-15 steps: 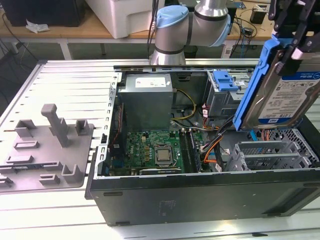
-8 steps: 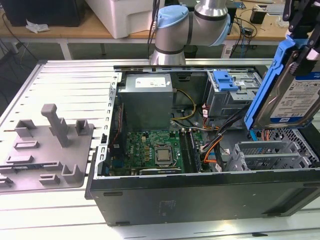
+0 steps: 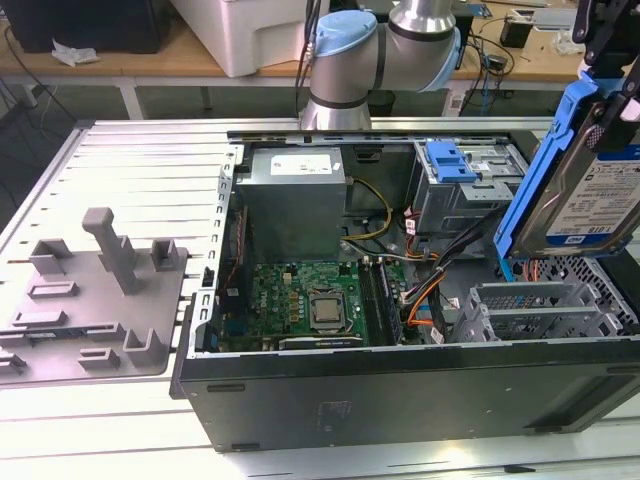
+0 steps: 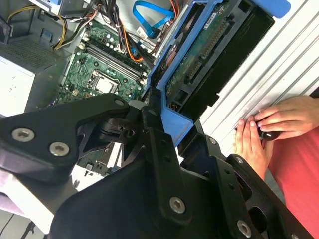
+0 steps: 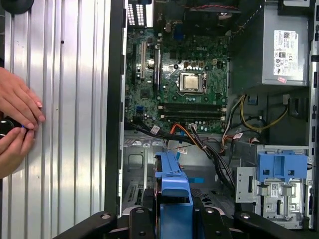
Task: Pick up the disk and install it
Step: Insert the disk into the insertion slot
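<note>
Exterior view shows the gripper [image 3: 608, 90] holding the disk [image 3: 585, 195] tilted above the open computer case [image 3: 400, 395], at the exterior view's right. Its jaws pinch the disk's blue carrier.

Can't see the whole disk [image 3: 585, 200] in the exterior view, chopped off at that view's right edge. Same deal with the arm [image 3: 400, 45], cut at the top. No telling what the small dark thing [image 4: 269, 135] pinched in the person's hands [image 4: 284, 112] is, mostly covered by fingers.
</note>
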`<state>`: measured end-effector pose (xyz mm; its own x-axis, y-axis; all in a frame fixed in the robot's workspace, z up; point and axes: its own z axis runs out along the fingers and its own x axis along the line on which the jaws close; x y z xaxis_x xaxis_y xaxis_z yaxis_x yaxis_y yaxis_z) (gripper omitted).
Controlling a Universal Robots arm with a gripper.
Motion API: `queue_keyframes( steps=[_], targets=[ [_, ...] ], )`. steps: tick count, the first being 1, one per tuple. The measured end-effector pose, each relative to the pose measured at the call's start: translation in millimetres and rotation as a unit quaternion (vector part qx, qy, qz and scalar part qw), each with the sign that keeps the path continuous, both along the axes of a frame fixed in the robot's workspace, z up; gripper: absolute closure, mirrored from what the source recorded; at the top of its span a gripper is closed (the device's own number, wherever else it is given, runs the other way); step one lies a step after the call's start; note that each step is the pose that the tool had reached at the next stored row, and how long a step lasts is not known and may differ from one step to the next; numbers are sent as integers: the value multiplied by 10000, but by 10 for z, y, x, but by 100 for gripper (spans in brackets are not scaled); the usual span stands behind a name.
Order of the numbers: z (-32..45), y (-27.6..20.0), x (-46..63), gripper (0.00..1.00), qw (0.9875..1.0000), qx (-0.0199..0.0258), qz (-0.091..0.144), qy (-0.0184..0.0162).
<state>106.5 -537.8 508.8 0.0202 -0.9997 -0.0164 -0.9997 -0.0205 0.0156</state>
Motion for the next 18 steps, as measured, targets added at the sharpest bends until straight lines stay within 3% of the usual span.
queue_keyframes(
  steps=[6,18],
  targets=[
    [-10,0,0,63,9999,0,-111,0],
    [-44,0,-5,63,10000,0,-50,0]
  ],
)
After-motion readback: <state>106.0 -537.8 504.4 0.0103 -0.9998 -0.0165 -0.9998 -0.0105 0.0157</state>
